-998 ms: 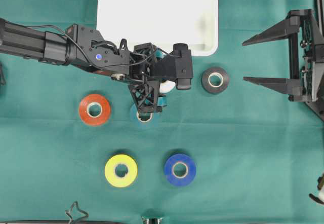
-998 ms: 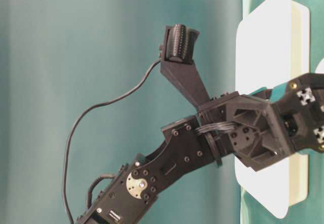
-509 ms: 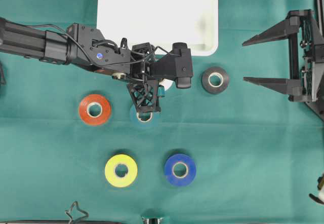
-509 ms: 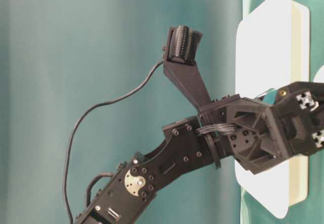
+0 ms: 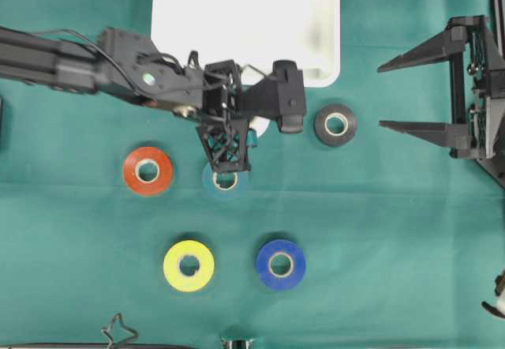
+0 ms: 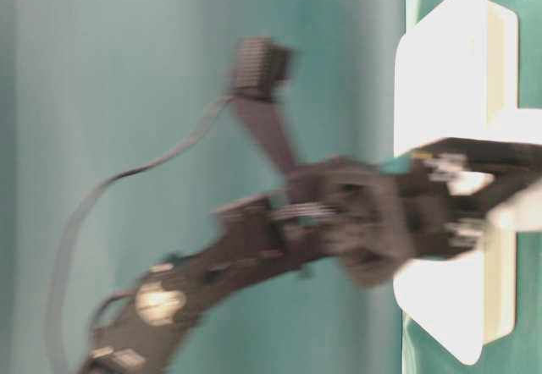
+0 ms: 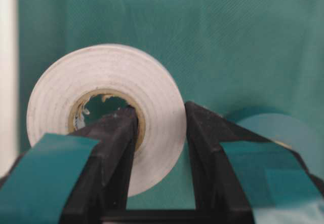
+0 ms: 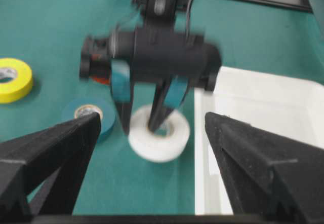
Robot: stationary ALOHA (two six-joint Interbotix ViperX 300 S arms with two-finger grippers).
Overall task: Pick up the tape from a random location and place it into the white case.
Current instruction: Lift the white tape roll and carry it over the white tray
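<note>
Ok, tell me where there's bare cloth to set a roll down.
Free: the cloth right of the blue roll, below the right gripper; also the bottom-left corner, left of the yellow roll. Crowded: the middle, where the left gripper, shut on the white roll, sits among the teal, red and black rolls.
</note>
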